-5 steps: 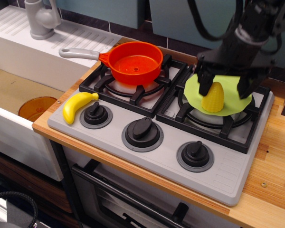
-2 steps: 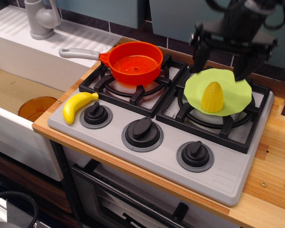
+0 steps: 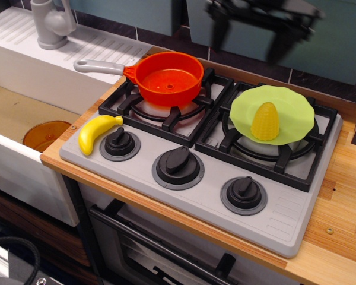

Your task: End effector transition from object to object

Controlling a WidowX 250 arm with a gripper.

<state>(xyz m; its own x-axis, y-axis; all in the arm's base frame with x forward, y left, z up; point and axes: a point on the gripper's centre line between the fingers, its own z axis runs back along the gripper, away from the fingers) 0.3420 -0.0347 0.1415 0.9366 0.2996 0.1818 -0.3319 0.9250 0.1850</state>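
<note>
1. The end effector (image 3: 258, 24) is seen at the top edge of the frame, right of centre, as a dark, motion-blurred shape well above the stove.
2. Its two fingers are spread apart, one at the left near the top edge and one hanging lower at the right; nothing is held between them.
3. A yellow corn cob (image 3: 265, 120) is stood upright on a light green plate (image 3: 291, 110), which is laid on the right rear burner grate in the right-centre of the frame. The corn is well clear of the gripper.
4. An orange pan (image 3: 168, 77) with a grey handle pointing toward the left is set on the left rear burner, in the upper middle of the frame.
5. A yellow banana (image 3: 97, 132) is laid on the grey stove (image 3: 285, 219) surface at the left, just beside the leftmost of three black knobs (image 3: 178, 165).
6. A white sink (image 3: 12, 119) is seen at the far left, with an orange disc (image 3: 44, 134) in its basin and a grey faucet (image 3: 50, 24) in the upper left corner.
</note>
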